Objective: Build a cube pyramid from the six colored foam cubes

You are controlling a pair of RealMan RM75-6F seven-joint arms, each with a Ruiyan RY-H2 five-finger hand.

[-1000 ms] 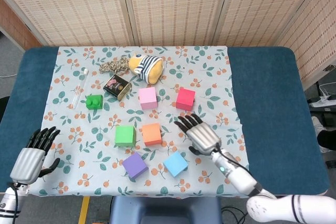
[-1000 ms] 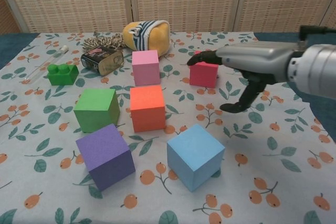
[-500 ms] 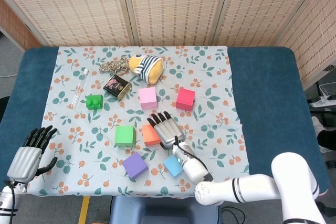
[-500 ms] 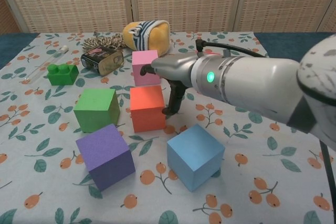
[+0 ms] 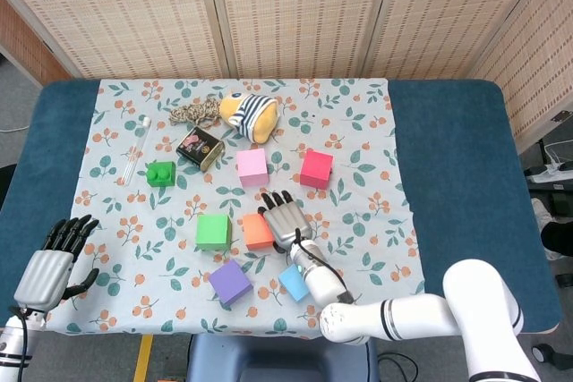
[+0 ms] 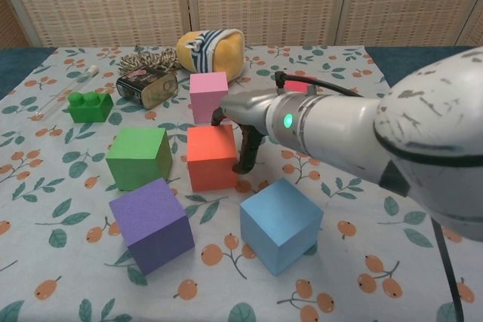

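The six foam cubes lie singly on the cloth, none stacked. The orange cube [image 5: 257, 230] sits in the middle, with the green cube [image 5: 213, 232] just beside it on its left. In front of these, nearer the robot, are the purple cube [image 5: 231, 282] and the blue cube [image 5: 294, 282]; behind them are the pink cube [image 5: 252, 167] and the red cube [image 5: 316, 169], well apart from each other.

The right hand [image 5: 285, 218] hovers over the orange cube's right edge, fingers spread and pointing away from the robot, the thumb reaching down beside the cube's right face in the chest view; it grips nothing, and whether it touches the cube cannot be told. Its arm fills much of the chest view and hides most of the red cube there. The left hand [image 5: 54, 266] is held raised at the near left corner, fingers apart, holding nothing.

Further back on the cloth are a green toy brick [image 5: 160, 173], a small dark tin [image 5: 200, 148], a clear tube [image 5: 136, 148] lying flat, a tangle of cord [image 5: 192, 114] and a striped yellow plush toy [image 5: 250, 114].

The worktop [image 5: 457, 176] is covered in dark blue fabric, with a white floral cloth [image 5: 376, 221] printed with leaves and orange berries spread over its middle. Behind it stand woven rattan screen panels [image 5: 295, 11], and grey floor shows at the left edge.
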